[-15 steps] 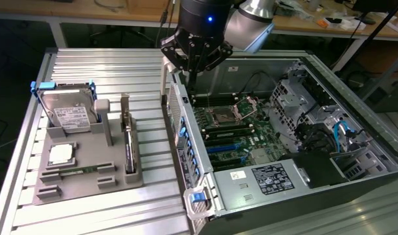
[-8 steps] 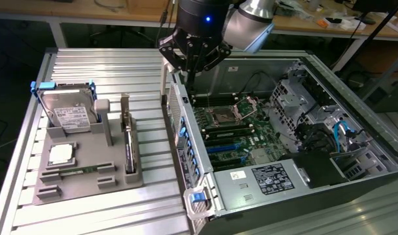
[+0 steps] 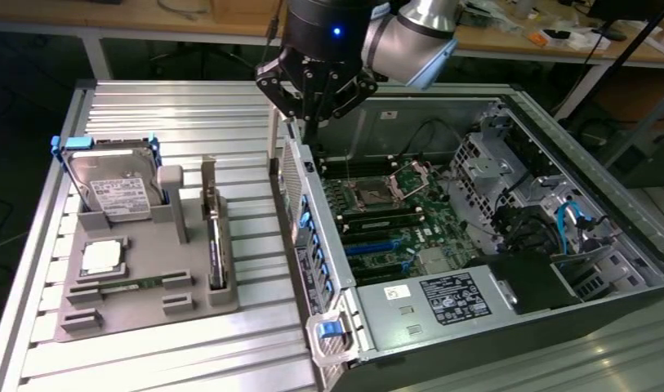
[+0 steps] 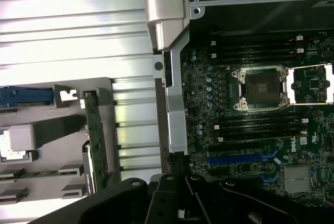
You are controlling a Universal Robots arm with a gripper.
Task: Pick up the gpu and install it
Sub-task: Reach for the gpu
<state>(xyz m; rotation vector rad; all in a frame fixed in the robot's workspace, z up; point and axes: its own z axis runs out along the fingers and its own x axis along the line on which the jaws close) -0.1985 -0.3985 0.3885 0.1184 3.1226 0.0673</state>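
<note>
Ribbed metal table (image 3: pixel 146 359) bears a grey tray (image 3: pixel 146 309) with the thin gpu (image 3: pixel 215 245) on edge; gripper (image 3: pixel 309 119) closed, empty.

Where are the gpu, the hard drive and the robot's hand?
gpu (image 3: pixel 214 245), exterior view, its upper edge.
hard drive (image 3: pixel 122 198), exterior view, its white label.
hand (image 3: pixel 309 122), exterior view, between its shut fingertips.

A bare strip of table (image 3: pixel 260 269) separates the tray (image 3: pixel 146 314) from the case wall (image 3: pixel 299 204); the upright card (image 3: pixel 214 245) is open from above, with a grey post (image 3: pixel 171 192) beside it
</note>
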